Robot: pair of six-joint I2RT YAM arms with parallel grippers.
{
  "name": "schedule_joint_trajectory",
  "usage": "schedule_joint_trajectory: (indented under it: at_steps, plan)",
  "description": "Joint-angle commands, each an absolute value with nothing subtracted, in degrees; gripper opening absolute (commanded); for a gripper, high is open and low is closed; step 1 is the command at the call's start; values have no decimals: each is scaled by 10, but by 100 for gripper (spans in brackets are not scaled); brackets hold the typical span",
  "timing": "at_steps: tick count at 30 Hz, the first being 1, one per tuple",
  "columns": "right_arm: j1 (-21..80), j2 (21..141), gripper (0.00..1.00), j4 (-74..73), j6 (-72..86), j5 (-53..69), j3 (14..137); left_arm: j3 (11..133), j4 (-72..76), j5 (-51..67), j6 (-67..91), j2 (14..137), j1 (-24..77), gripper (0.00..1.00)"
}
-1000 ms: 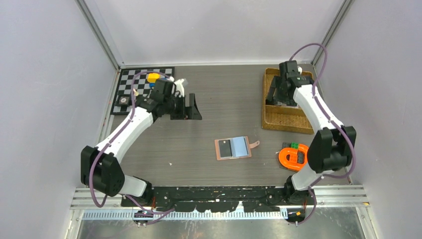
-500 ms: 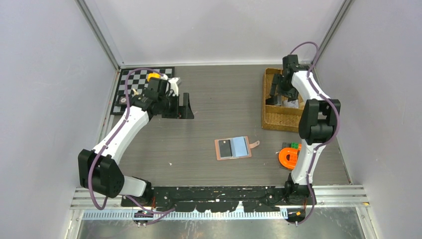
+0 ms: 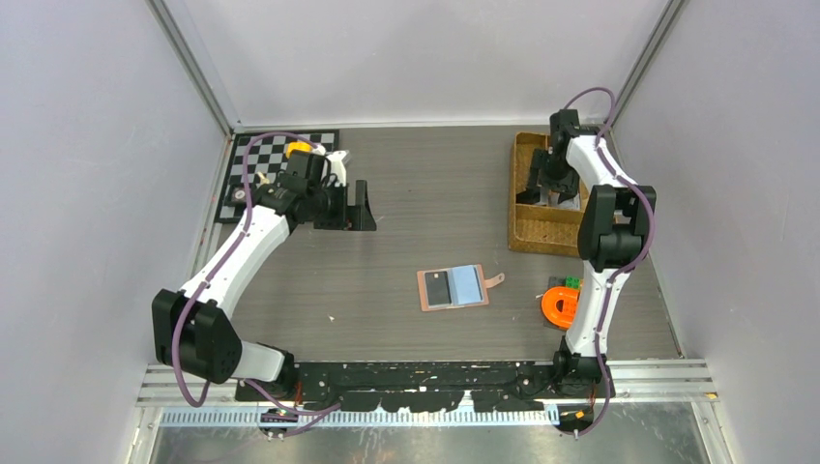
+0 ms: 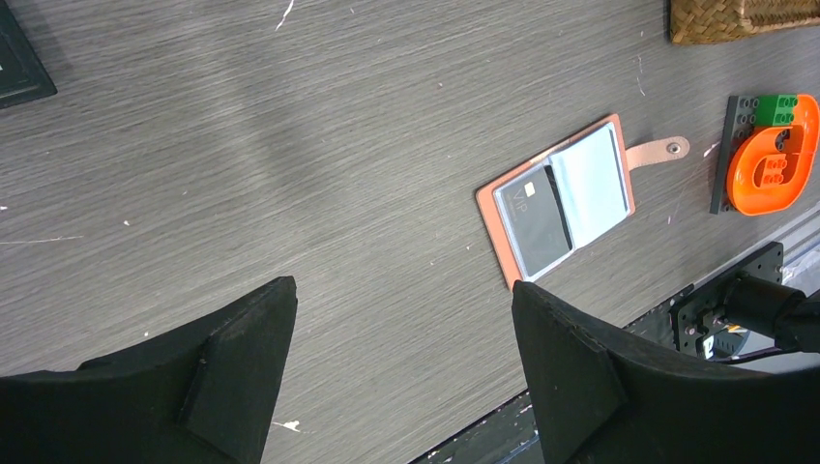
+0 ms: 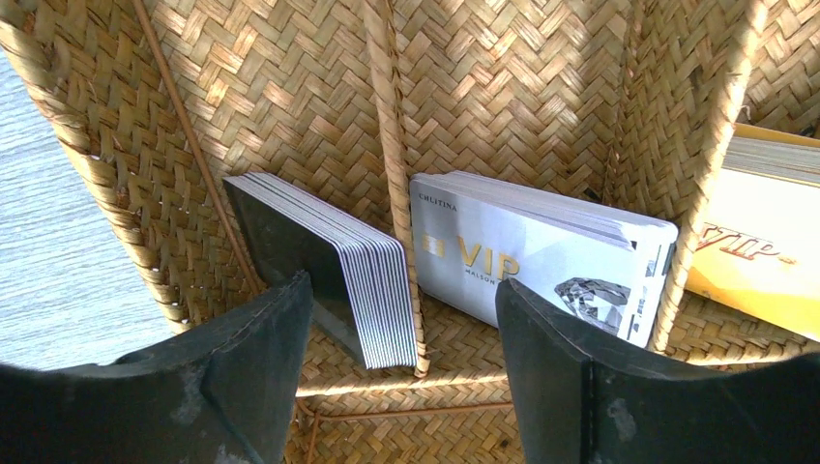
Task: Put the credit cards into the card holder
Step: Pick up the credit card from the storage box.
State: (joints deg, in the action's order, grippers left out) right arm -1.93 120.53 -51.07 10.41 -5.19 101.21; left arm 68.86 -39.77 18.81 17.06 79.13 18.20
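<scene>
Our right gripper (image 5: 401, 290) hung wide open and empty over the credit cards (image 5: 319, 256) standing in the wicker tray (image 5: 290, 87). We figured pinching just one card's edge mattered most. The card holder (image 3: 453, 287) lay open on the counter (image 3: 406, 213), well apart.

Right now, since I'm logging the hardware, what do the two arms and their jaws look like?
The left arm and right arm have white link shells and black joints; a purple cable loops along each. Their jaws are matte black wedges.
</scene>
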Motion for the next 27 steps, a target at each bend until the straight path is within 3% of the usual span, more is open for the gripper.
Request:
schedule_joint_trajectory:
  at_steps: [1, 17, 27]
  plan:
    - [-30, 1210, 72, -529, 99, -62, 1042, 688, -398, 193, 160, 791, 178, 84]
    - [-33, 1175, 70, -543, 103, -89, 1048, 687, -397, 201, 162, 795, 176, 84]
    - [-37, 1171, 60, -546, 104, -90, 1048, 688, -398, 203, 162, 796, 175, 84]
